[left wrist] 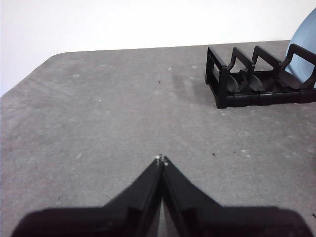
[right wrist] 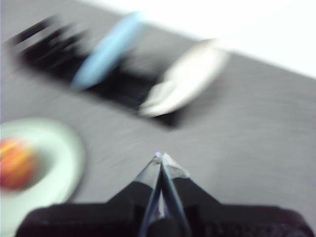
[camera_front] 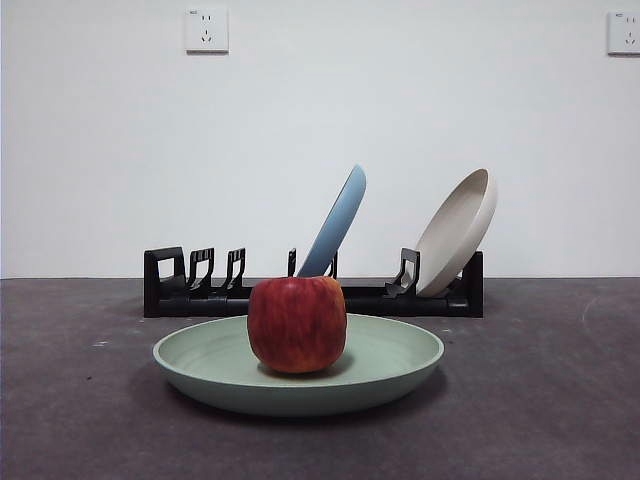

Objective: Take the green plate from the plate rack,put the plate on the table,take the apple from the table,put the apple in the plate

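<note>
- Apple [camera_front: 297,323] sits upright at the middle of the green plate [camera_front: 400,358], stem end up; its body is blocky, about as tall as wide, with no marked long axis.
- Green plate lies flat on the table [camera_front: 80,400], rim up, in front of the plate rack [camera_front: 200,285] and apart from it.
- Plate rack runs left to right along the far side of the table. Its left slots stand unfilled; a blue plate [camera_front: 335,225] leans in a middle slot and a beige plate [camera_front: 458,230] leans at the right end, both tilted to the right.
- Left gripper [left wrist: 161,159] hangs over bare table near the rack's left end; its jaws are pressed together and hold nothing.
- Right gripper [right wrist: 160,157] appears in a blurred wrist view, to the right of the green plate; its jaws meet at the tips and hold nothing.
- Bare table surrounds the green plate on the left, right and near sides.
</note>
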### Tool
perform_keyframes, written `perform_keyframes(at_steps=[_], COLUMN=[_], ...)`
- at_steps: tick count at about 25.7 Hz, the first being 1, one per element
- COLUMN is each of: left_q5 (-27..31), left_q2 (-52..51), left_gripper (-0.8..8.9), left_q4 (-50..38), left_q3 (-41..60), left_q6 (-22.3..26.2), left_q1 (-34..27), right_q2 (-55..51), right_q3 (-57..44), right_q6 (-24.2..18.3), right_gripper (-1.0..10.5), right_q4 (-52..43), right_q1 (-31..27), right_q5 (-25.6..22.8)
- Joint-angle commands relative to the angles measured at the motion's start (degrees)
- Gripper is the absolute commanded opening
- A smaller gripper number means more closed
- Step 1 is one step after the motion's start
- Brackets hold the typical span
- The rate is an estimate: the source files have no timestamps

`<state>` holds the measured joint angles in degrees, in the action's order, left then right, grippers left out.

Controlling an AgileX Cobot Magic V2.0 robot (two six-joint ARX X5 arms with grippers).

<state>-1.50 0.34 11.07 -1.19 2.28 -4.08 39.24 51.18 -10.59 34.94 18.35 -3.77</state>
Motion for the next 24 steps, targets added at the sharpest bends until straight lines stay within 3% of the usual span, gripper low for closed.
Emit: perform_keyframes(at_steps=[1,5,11,17,24], left_q5=[-0.13,-0.11,-0.11,-0.11,-0.11], left_q2=[-0.22,-0.22,-0.22,-0.22,-0.22], left_gripper=[-0.03,-0.03,-0.03,-0.03,-0.03], left_q4=[-0.31,-0.31,-0.31,-0.31,-0.31], left_q3=[0.87,0.87,0.87,0.87,0.87], left_q6=[-0.57,-0.57,-0.57,-0.57,-0.57], left_q1=[-0.15,-0.15,-0.15,-0.15,-0.15], right_q2=[-5.11,-16.15,-24.83,-30.42,-36.48], right_q3=[-3.15,-16.96,-35.45,-45.81,-50.84], right_q6=[-2.89,-2.73,2.34,4.9,7.74], right_gripper=[0.0,0.0,0.0,0.0,0.0], right_q4=[-1.03,-16.28,-30.62,-31.89,-30.45], right_q1=[-9.11,-17.18,-17.97,-17.97,-17.9], right_q5=[6.54,8.22,8.17,6.32,4.83])
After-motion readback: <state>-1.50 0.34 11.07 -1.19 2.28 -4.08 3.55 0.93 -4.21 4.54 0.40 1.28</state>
